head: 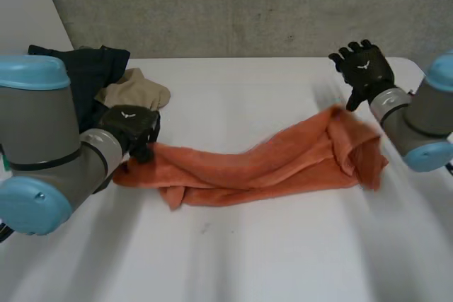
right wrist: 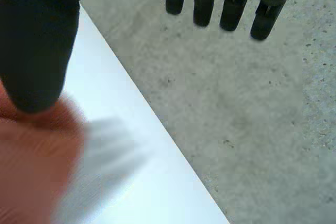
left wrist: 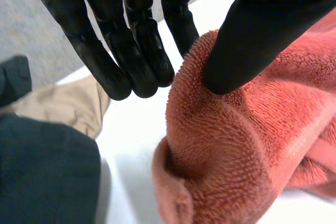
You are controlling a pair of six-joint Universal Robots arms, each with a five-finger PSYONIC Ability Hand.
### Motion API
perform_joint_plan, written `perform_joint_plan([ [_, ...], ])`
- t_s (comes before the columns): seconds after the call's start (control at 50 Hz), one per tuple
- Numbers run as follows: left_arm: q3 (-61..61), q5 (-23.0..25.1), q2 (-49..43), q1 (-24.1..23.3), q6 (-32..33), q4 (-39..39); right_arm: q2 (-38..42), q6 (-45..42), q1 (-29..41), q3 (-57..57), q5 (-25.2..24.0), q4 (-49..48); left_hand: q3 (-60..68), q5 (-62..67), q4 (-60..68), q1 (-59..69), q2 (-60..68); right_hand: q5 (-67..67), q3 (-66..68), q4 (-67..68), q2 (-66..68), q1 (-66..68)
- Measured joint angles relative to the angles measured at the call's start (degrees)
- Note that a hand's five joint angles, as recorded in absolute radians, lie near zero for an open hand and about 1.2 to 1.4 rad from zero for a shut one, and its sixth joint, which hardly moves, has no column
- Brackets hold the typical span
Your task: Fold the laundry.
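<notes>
Across the white table lies the orange towel, bunched lengthwise. L hand at its left end, pinching it between thumb and fingers. R hand above right end, fingers spread, holding nothing. Dark garment & beige cloth behind L hand.

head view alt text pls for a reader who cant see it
An orange towel lies bunched in a long strip across a white table, the robot's left hand at its left end and the right hand, fingers spread, just above its right end. A dark garment and a beige garment lie beyond the left hand.
</notes>
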Motion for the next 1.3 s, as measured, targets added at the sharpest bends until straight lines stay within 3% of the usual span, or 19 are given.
perform_joint_plan([
  [0.06, 1.0, -0.8, -0.6, -0.3, -1.2, -1.4, 0.1, 0.5, 1.3, 0.0, 4.2, -0.5, 0.0, 0.0, 0.0, 0.0, 0.0, -1.9, -2.5, -2.9, -1.9, -0.9],
  [0.16, 0.6, -1.2, 2.6, -0.5, -2.7, -2.4, -8.3, 2.1, 2.1, 4.4, 8.5, 8.7, 0.0, 0.0, 0.0, 0.0, 0.0, -1.9, -2.5, -2.9, -1.9, -0.9],
  [0.26, -0.9, -0.8, 7.4, -0.9, -2.9, -2.2, -14.8, 0.3, 2.0, 8.7, 7.0, 22.0, 0.0, 0.0, 0.0, 0.0, 0.0, -1.9, -2.5, -2.9, -1.9, -0.9],
  [0.4, -2.2, -0.2, 11.3, -1.9, -2.1, -1.5, -16.3, -8.0, 1.4, 12.6, 2.8, 32.6, 0.0, 0.0, 0.0, 0.0, 0.0, 5.2, 4.8, 4.0, 5.4, 5.9],
  [0.54, -2.5, -0.4, 11.7, -2.7, -0.7, -1.1, -11.0, -18.6, 0.8, 14.9, -0.9, 25.7, 0.0, 0.0, 0.0, 0.0, 0.0, 12.0, 11.1, 10.9, 11.5, 12.0],
  [0.72, -2.0, -0.4, 10.8, -1.9, -0.3, -1.1, -4.9, -20.7, 0.8, 15.0, -2.2, 11.2, 0.0, 0.0, 0.0, 0.0, 0.0, 19.6, 19.4, 18.8, 20.1, 20.3],
  [0.88, -0.5, -0.3, 8.6, -0.8, -0.4, -1.1, -0.6, -20.2, 0.7, 12.0, -2.3, 5.7, 0.0, 0.0, 0.0, 0.0, 0.0, 49.0, 49.7, 49.2, 50.8, 49.1],
  [0.96, 1.2, -0.3, 6.7, -0.4, -0.3, -0.9, 0.3, -19.6, 0.6, 9.4, -2.0, 5.4, 0.0, 0.0, 0.0, 0.0, 0.0, 51.7, 53.2, 53.1, 53.4, 49.5],
  [1.1, 10.2, -0.6, 0.3, 0.7, 0.4, 3.0, 0.7, -8.0, -0.2, -1.3, 0.6, 0.7, 0.1, 0.0, 0.0, 0.0, 0.1, 51.8, 53.3, 53.3, 53.4, 49.5],
  [1.18, 23.2, -2.6, -4.8, 2.1, 0.2, 9.5, 0.7, 9.2, -1.5, -12.7, 7.2, -7.8, 0.1, 0.0, 0.2, 0.0, 0.1, 52.4, 53.6, 53.4, 53.5, 49.5],
  [1.3, 36.8, -7.2, -7.3, 3.7, -2.7, 18.7, 0.4, 27.0, -3.4, -25.4, 14.3, -16.1, 0.1, 0.0, 0.2, 0.0, 0.1, 53.4, 53.6, 53.4, 53.5, 49.5],
])
